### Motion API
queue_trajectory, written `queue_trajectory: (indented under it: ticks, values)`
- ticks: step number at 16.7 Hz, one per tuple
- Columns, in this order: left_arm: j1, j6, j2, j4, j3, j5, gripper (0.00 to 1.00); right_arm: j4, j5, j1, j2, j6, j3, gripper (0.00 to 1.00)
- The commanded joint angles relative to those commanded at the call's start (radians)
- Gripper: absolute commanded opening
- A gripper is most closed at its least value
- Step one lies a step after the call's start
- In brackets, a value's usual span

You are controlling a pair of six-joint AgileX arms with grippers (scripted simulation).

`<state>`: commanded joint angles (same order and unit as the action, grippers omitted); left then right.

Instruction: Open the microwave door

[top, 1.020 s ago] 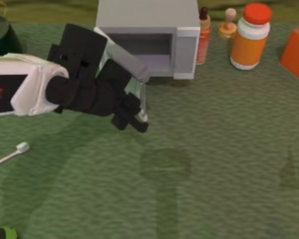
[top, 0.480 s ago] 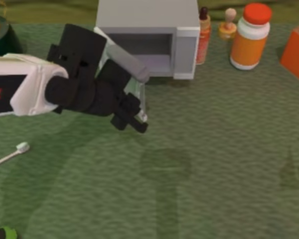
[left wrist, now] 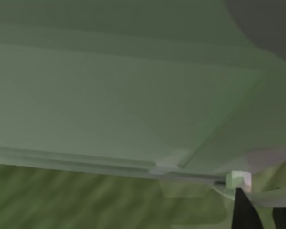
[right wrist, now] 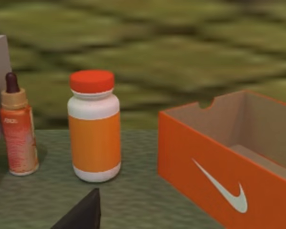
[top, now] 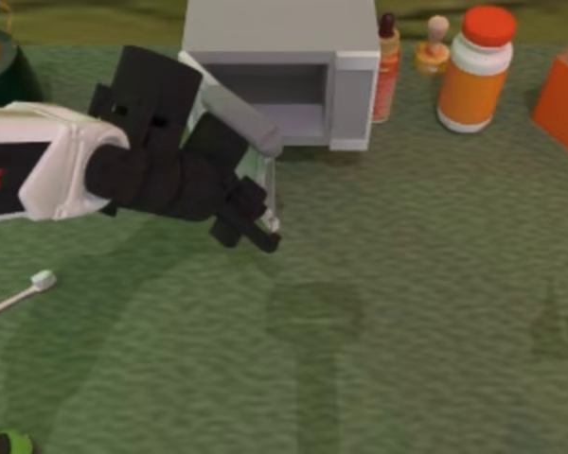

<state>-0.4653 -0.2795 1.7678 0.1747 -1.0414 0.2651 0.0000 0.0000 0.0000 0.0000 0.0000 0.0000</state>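
The boxy light-grey microwave (top: pixel 279 71) stands behind the left tool (top: pixel 249 225), its cavity bare. The silver-framed, grey-windowed microwave door (top: pixel 251 156) is swung open, its free edge at the tool, whose fingers' spread I cannot tell. An open, empty orange box (right wrist: pixel 231 157) stands far right.

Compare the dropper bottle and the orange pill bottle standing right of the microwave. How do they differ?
The dropper bottle is slim with a dark bulb top; the pill bottle is wider and taller with a flat red cap. The dropper bottle stands against the microwave; the pill bottle stands clear. Both are orange and upright.
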Motion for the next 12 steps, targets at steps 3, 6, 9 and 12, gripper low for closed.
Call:
queue_trajectory:
  ticks: [3,6,9,12]
  values:
    - [0.000,0.000,0.000,0.000,0.000,0.000,0.00,0.000,0.000,0.000,0.000,0.000,0.000,1.00]
    - [-0.007,0.005,0.000,0.001,0.002,0.007,0.00,0.000,0.000,0.000,0.000,0.000,0.000,1.00]
    - [0.004,-0.018,-0.002,0.008,0.005,0.020,0.00,0.000,0.000,0.000,0.000,0.000,0.000,1.00]
    - [0.020,-0.050,-0.010,0.014,0.006,0.040,0.00,0.000,0.000,0.000,0.000,0.000,0.000,1.00]
